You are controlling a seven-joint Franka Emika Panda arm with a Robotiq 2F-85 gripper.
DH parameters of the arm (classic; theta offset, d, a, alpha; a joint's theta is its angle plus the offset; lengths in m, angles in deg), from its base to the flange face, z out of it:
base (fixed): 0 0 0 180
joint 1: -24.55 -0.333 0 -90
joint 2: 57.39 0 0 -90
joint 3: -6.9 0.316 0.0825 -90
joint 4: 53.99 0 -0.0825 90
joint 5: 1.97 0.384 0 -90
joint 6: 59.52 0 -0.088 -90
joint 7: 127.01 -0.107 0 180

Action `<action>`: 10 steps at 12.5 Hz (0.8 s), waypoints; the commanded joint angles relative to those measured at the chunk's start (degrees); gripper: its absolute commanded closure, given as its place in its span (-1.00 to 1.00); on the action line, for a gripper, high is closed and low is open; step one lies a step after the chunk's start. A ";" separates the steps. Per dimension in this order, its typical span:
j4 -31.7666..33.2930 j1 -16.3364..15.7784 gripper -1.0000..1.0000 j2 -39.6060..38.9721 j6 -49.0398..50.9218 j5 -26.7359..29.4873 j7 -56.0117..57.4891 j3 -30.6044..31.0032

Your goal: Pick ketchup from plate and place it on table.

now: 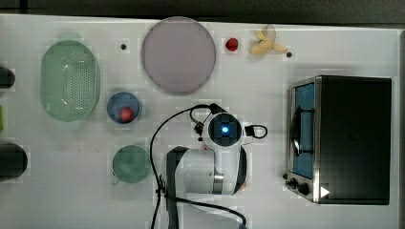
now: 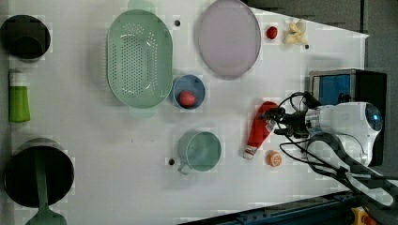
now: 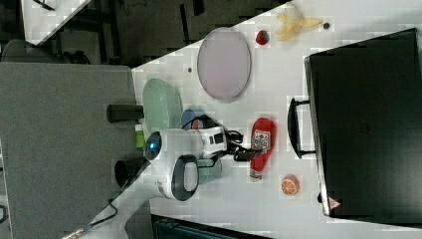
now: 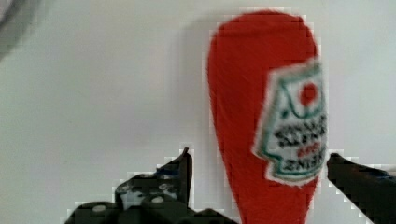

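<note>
The ketchup [image 2: 259, 129] lies flat on the tabletop [image 2: 94, 154], well apart from the plate [image 2: 228, 37], with its whitish cap end pointing toward the left view's bottom and its label facing up. In the wrist view the ketchup [image 4: 261, 116] sits between the two fingers [image 4: 182, 172], which stand wide open on either side of it with white tabletop showing in the gaps; they hold nothing. The gripper [image 2: 274, 121] hangs just over the bottle's upper half, at its right edge in the left view. In the right view the gripper [image 3: 244, 152] reaches the ketchup [image 3: 260, 147] from the right view's left.

A small orange fruit [image 2: 274, 159] lies just right of the cap end in the left view. A green mug [image 2: 202, 151] stands to the ketchup's left there, and a blue bowl [image 2: 188, 91] with a red ball in it sits above the mug. A green basket [image 2: 139, 58] is further left. The plate carries nothing. Right of the plate in the left view lie a small red fruit [image 2: 271, 32] and a banana [image 2: 295, 33]. A black oven [image 3: 363, 124] stands on the right view's right.
</note>
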 commanded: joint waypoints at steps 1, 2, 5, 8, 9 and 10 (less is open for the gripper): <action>-3.49 -0.05 -1.00 6.80 -0.27 0.41 -2.30 0.38; -4.96 -0.04 -1.00 8.89 1.58 0.41 -2.60 0.36; -11.61 -0.03 -1.00 14.16 15.37 0.52 -3.39 0.34; -22.13 -0.11 -1.00 16.93 27.63 1.26 -8.72 0.39; -25.99 -0.12 -1.00 17.23 31.90 1.23 -8.71 0.39; -30.02 -0.13 -1.00 17.20 36.02 1.23 -8.71 0.40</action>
